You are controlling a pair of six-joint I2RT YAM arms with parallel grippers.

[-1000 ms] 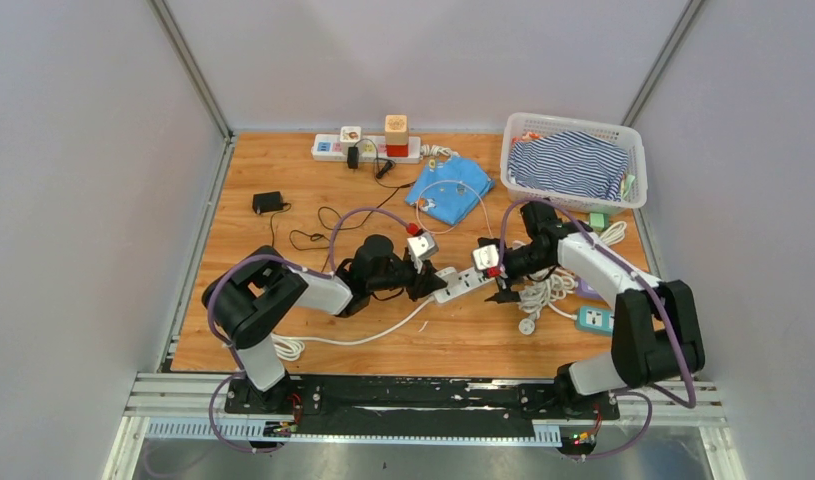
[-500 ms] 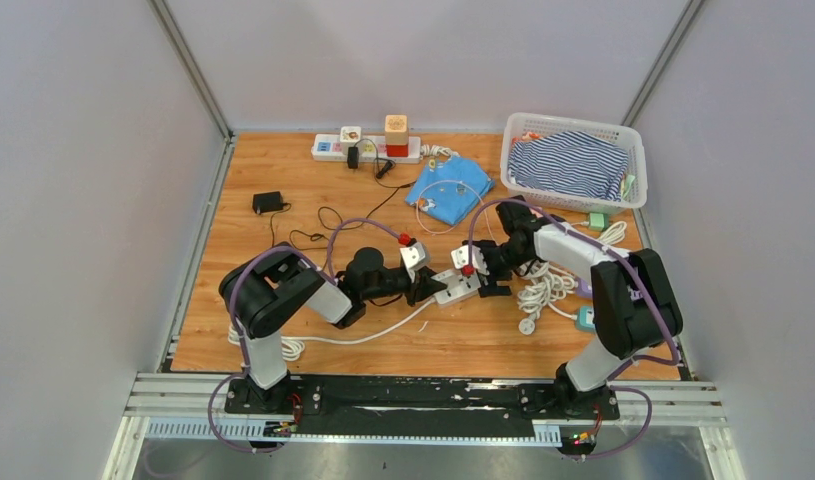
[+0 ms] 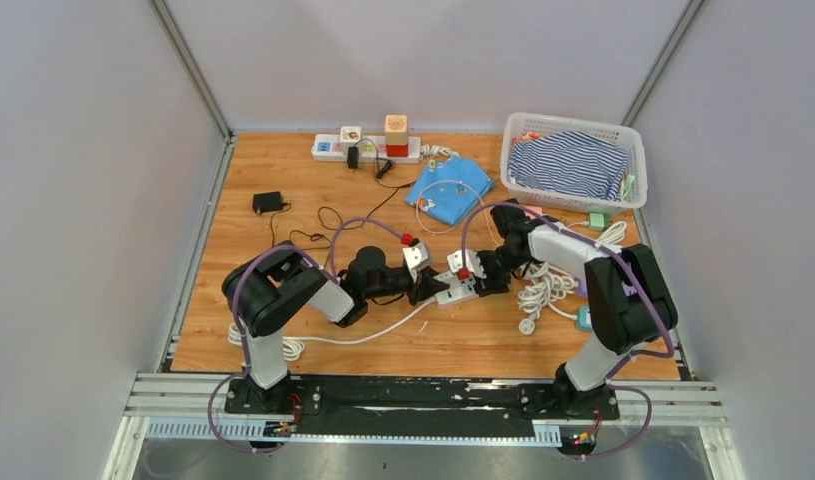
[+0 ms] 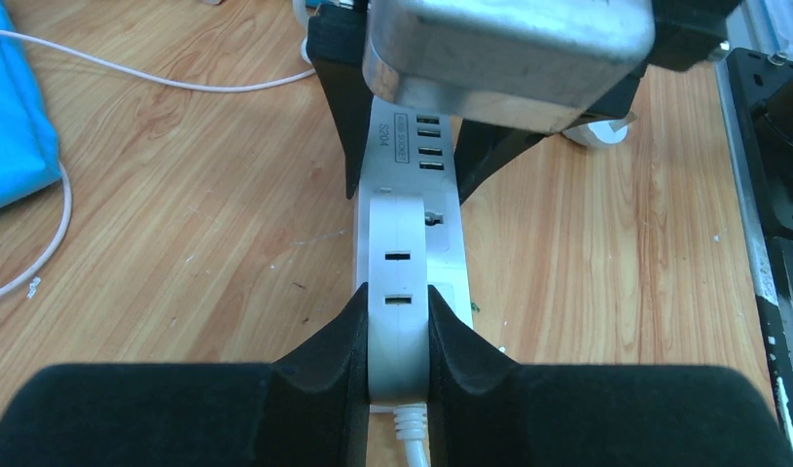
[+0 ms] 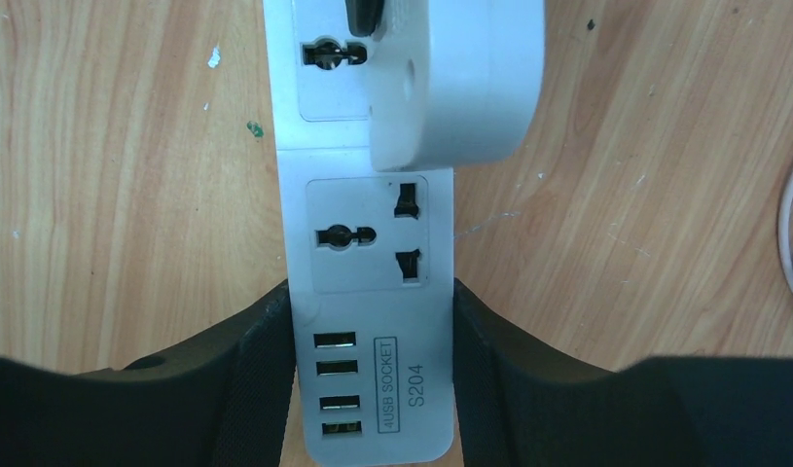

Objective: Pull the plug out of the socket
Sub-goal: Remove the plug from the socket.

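A white power strip, the socket (image 3: 457, 291), lies flat mid-table. A white round-ended plug (image 4: 399, 282) sits on its left end. My left gripper (image 4: 399, 313) is shut on the plug, its black pads pressed on both sides; it also shows in the top view (image 3: 429, 287). My right gripper (image 5: 371, 304) is shut on the strip's USB end (image 5: 368, 389), marked "4USB SOCKET S204". From the right wrist the plug (image 5: 460, 88) covers the strip's far part. The right gripper (image 3: 480, 283) faces the left one across the strip.
A white basket (image 3: 623, 140) with striped cloth stands back right. A blue cloth (image 3: 449, 188), a second power strip (image 3: 368, 148) with a wooden block, a black adapter (image 3: 268, 203), a coiled white cable (image 3: 545, 288) and a teal socket block (image 3: 586, 318) lie around.
My right gripper has moved left and down onto the strip's USB end and closed on it. My left gripper has shifted slightly with the plug in it.
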